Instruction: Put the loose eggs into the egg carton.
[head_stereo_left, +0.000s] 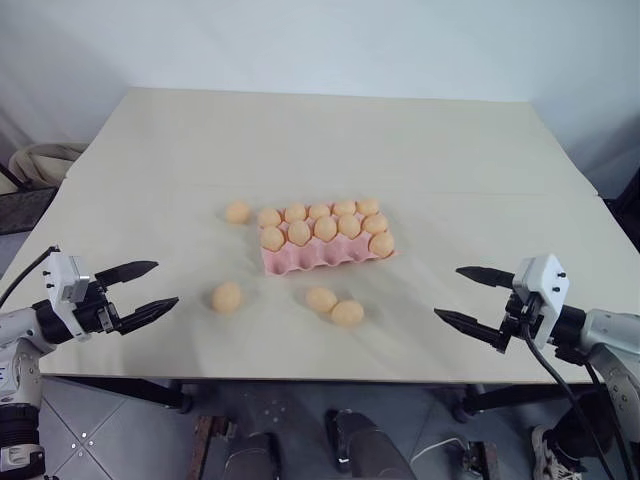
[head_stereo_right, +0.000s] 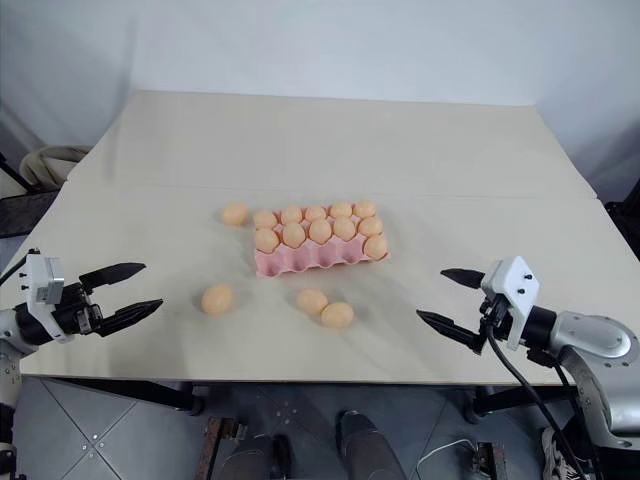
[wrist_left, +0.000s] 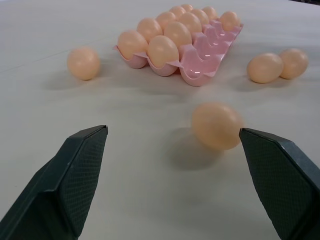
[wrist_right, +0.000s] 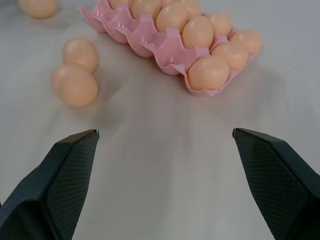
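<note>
Currently both grippers, left gripper (head_stereo_left: 140, 290) and right gripper (head_stereo_left: 470, 297), gape empty; loose eggs (head_stereo_left: 227, 296) look smooth, roll-prone, probably fragile: pinch gently across the middle.

in the left wrist view, both fingers (wrist_left: 70, 175) cut off by the picture's lower edge, one also by the side edge. same for the fingers (wrist_right: 60, 175) in the right wrist view. there too, egg carton (wrist_right: 165, 47) cropped along the top, with its far eggs (wrist_right: 145, 6) part-shown. hard to count the empty cups in the near row from the head views. right arm cropped by the head pictures' side edge.
</note>
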